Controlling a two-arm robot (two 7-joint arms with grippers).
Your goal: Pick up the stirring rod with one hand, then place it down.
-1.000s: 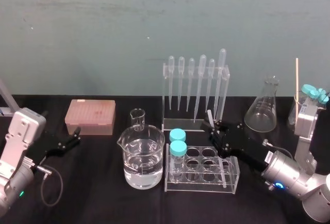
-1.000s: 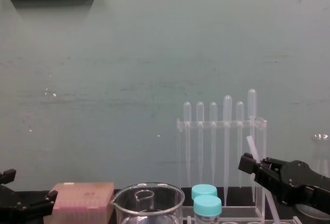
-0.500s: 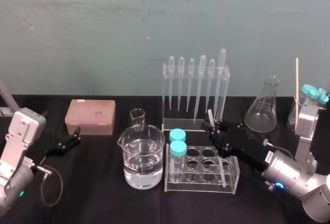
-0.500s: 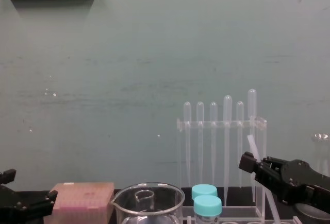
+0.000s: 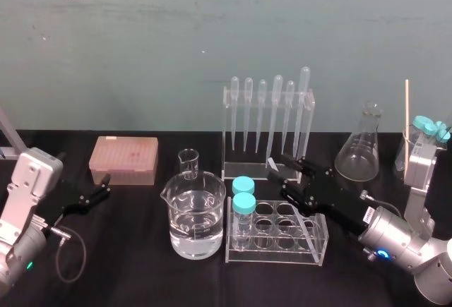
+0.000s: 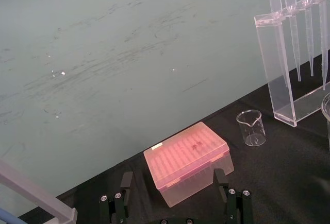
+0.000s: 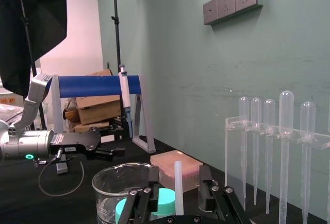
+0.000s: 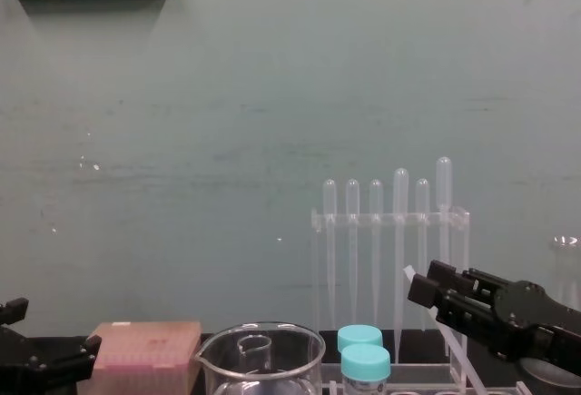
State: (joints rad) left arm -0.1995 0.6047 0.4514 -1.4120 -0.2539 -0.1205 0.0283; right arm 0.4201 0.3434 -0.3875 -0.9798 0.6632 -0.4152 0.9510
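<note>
The stirring rod (image 5: 272, 162) is a thin translucent-white stick leaning with its lower end in the clear tube rack (image 5: 319, 245). My right gripper (image 5: 280, 168) is open around the rod's upper part. In the right wrist view the stirring rod (image 7: 178, 183) stands upright between the two black fingers (image 7: 207, 190) with a gap on each side. From the chest the right gripper (image 8: 428, 284) sits at the lower right with the stirring rod's tip (image 8: 409, 274) beside it. My left gripper (image 5: 99, 191) rests open on the table at the left, parked.
A beaker of water (image 5: 196, 222) and a small beaker (image 5: 188, 164) stand left of the rack. Two blue-capped tubes (image 5: 244, 195) fill its left end. Behind are the pipette stand (image 5: 268, 127), a pink tip box (image 5: 123, 159) and a conical flask (image 5: 361, 150).
My right gripper has opened off the stirring rod. The rod's upper end has tipped left and lower, now leaning free in the rack. The left arm has not moved.
</note>
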